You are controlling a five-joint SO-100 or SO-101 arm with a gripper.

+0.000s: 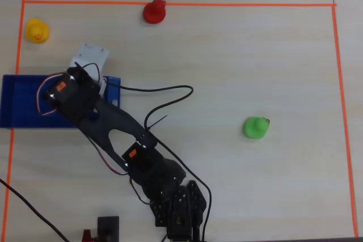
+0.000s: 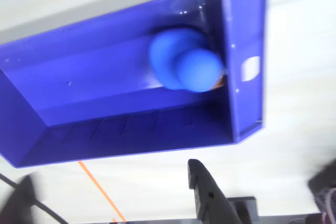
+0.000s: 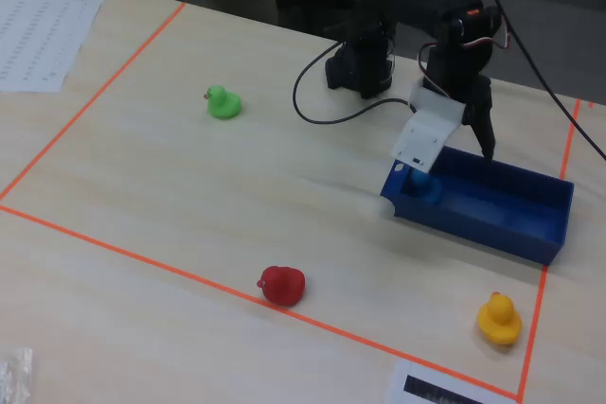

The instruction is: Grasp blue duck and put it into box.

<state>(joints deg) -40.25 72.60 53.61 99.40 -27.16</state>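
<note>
Retracting carelessly risks a finger clipping the shallow blue plastic box (image 2: 247,35) wall, nudging the seemingly released small rounded blue duck (image 2: 186,61); gripper (image 3: 459,144) partly open.

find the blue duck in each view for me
Overhead view: not visible; the arm covers that end of the box.
Wrist view: upper middle, the blue duck lies inside the box, against its end wall.
Fixed view: right of centre, the blue duck sits in the box's left end, below the white camera mount.
Shared landmark: the box.
</note>
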